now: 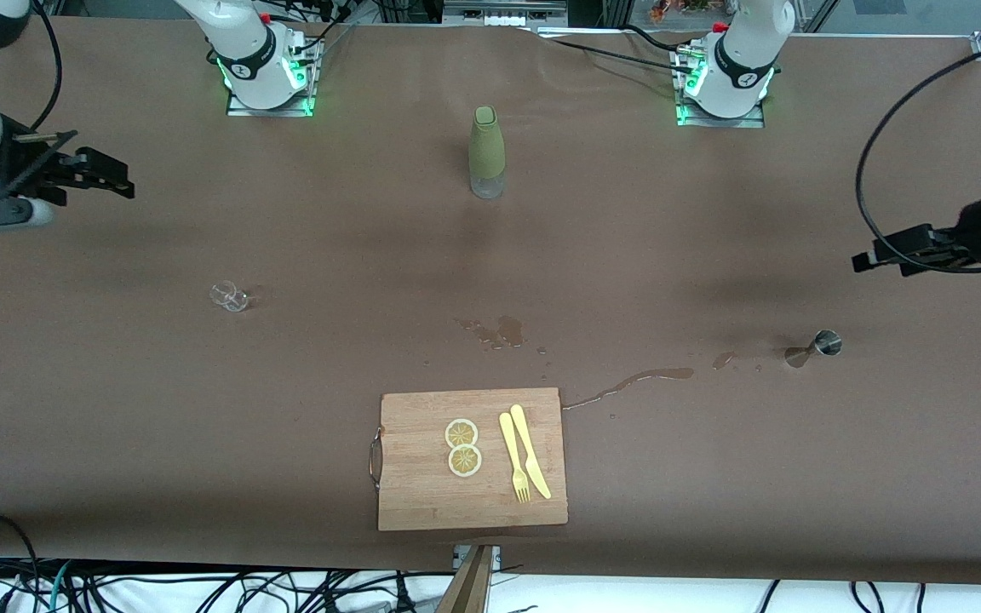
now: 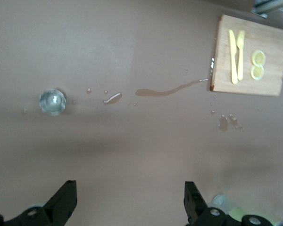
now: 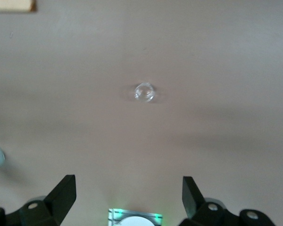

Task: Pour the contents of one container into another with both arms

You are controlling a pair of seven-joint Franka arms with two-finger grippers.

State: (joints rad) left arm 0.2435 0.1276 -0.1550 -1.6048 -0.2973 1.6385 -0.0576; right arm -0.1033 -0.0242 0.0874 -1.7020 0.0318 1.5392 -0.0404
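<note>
A green-sleeved bottle [image 1: 487,151] with a clear bottom stands upright between the two arm bases. A small clear glass [image 1: 231,296] [image 3: 144,92] sits on the brown table toward the right arm's end. A small metal jigger [image 1: 823,343] [image 2: 52,101] stands toward the left arm's end. My right gripper [image 1: 120,180] [image 3: 127,193] hangs open and empty, high over the table at the right arm's end. My left gripper [image 1: 858,261] [image 2: 129,202] also hangs open and empty, high over the left arm's end and above the jigger's area.
A wooden cutting board [image 1: 422,502] [image 2: 224,70] lies near the front edge, carrying two lemon slices [image 1: 462,447], a yellow knife [image 1: 531,451] and a fork [image 1: 514,460]. Spilled liquid [image 1: 635,379] [image 2: 167,91] runs from the board toward the jigger, and a smaller puddle [image 1: 503,332] lies mid-table.
</note>
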